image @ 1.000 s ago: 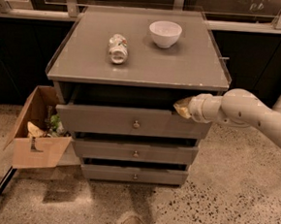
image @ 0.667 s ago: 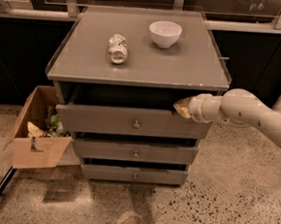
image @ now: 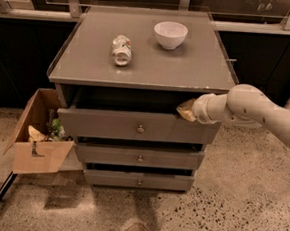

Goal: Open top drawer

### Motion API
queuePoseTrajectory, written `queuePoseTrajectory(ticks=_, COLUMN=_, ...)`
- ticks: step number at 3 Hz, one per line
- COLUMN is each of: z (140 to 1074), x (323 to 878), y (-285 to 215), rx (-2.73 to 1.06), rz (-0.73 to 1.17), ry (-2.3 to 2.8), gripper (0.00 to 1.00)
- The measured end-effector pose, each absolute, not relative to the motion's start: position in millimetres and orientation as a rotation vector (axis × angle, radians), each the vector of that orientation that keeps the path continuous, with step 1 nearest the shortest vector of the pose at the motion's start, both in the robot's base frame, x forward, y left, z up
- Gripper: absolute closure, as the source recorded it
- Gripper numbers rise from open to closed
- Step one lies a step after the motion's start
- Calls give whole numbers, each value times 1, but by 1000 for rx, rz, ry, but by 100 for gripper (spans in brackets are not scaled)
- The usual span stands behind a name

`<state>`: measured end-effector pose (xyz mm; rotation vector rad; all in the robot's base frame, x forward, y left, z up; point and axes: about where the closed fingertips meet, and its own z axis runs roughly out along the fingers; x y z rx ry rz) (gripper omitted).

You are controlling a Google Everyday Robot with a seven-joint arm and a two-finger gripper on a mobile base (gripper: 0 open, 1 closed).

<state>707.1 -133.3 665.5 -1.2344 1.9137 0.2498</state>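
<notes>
The top drawer (image: 114, 125) is the widest grey front of three, with a small round metal knob (image: 140, 129) at its centre. It stands pulled out a little from the cabinet, with a dark gap above its front. My gripper (image: 186, 110) is at the drawer's upper right corner, reaching into that gap at the top edge of the front. The white arm (image: 255, 113) comes in from the right.
On the cabinet top (image: 144, 67) lie a crushed can (image: 122, 49) and a white bowl (image: 170, 35). Two narrower drawers (image: 139, 157) sit below the top one. An open cardboard box (image: 39, 134) with rubbish stands on the floor at the left. A railing runs behind.
</notes>
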Motion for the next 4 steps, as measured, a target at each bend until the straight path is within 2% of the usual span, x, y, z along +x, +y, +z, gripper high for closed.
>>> queuePoseTrajectory(ticks=3, z=668, x=700, y=-132, rx=-1263, rz=288, ry=1907, gripper=100)
queuePoseTrajectory(ticks=4, z=669, x=685, y=-128, rx=-1333, rz=368, ry=1865, gripper=100)
